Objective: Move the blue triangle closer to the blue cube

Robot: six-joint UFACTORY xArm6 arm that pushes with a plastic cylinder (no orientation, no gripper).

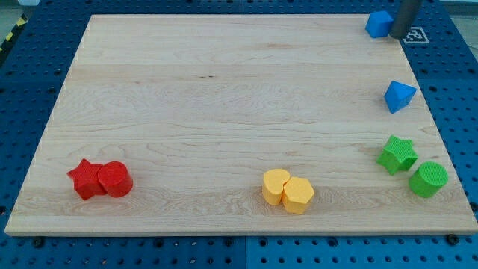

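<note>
1. Standing at the view's top right corner, my tip (396,37) sits just beside the blue cube (379,24), on the cube's right side; whether the two touch cannot be told. This rig has no pincer, only a plain dark rod, so nothing is apart, together or clamped.
2. Blue cube: landmark for all places below. It lies at the far top right of the wooden board (224,90), near the edge.
3. Blue triangle (399,96): below the cube and slightly to its right, apart from it, with bare wood between.
4. Green star (396,154) and green cylinder (428,179): farther below the cube, past the triangle, close together.
5. Yellow pair (287,190) and red pair (101,179): well away, down and to the left of the cube.
6. Step in hand, as judged: the approach. The triangle does not yet sit close to the cube.
7. Next move, as judged: bring the tip round to the triangle's lower side, clear of the green star, then push up toward the cube.
</note>
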